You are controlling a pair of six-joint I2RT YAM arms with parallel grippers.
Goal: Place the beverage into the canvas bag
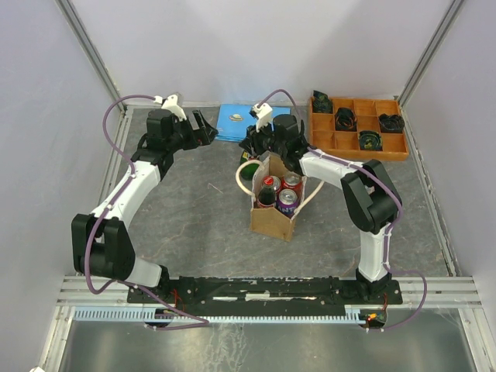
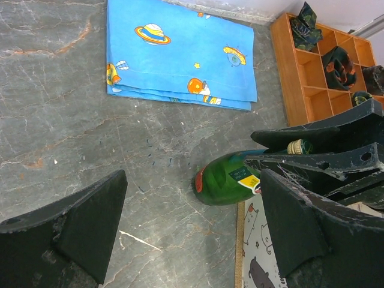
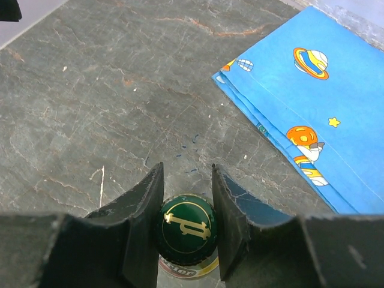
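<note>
The right hand (image 3: 186, 180) is clamped on the capped neck of the green bottle (image 3: 186, 231), tilted just behind the bag (image 1: 271, 218). It likely needs lifting upright above the rim, then lowering beside the cans (image 1: 288, 198). The left hand (image 1: 203, 128) gapes empty over the grey marbled desk (image 1: 194, 217), with a blue cloth (image 1: 232, 122) and orange tray (image 1: 360, 147) at the back, and pale walls (image 1: 256, 46) around

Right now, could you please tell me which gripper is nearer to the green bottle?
Right. The right gripper flanks the cap of the green bottle; the left gripper hangs open off to the left, apart from it.
</note>
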